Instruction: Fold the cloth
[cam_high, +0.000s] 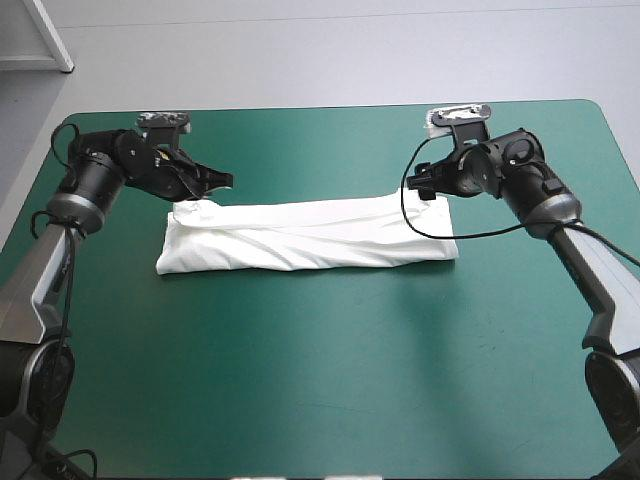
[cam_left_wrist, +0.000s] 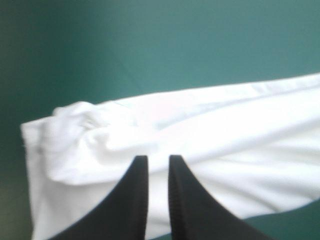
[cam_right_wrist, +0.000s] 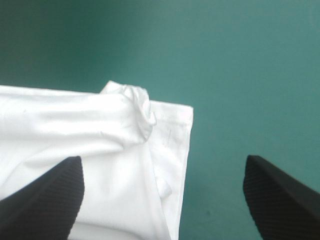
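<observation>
The white T-shirt (cam_high: 310, 235) lies folded into a long band across the middle of the table, its ends toward the left and right. My left gripper (cam_high: 222, 181) hangs at the band's far left corner. In the left wrist view its black fingers (cam_left_wrist: 140, 200) are all but shut, with white T-shirt (cam_left_wrist: 225, 125) cloth showing in the narrow slit of the left gripper (cam_left_wrist: 156, 159). My right gripper (cam_high: 425, 186) is at the band's far right corner. In the right wrist view the right gripper (cam_right_wrist: 162, 161) stands wide open over the T-shirt's (cam_right_wrist: 75, 130) bunched corner, holding nothing.
The teal-green cover (cam_high: 330, 380) shows all around the band, widest on the near side. A white panel (cam_high: 35, 40) stands beyond the table's far left corner.
</observation>
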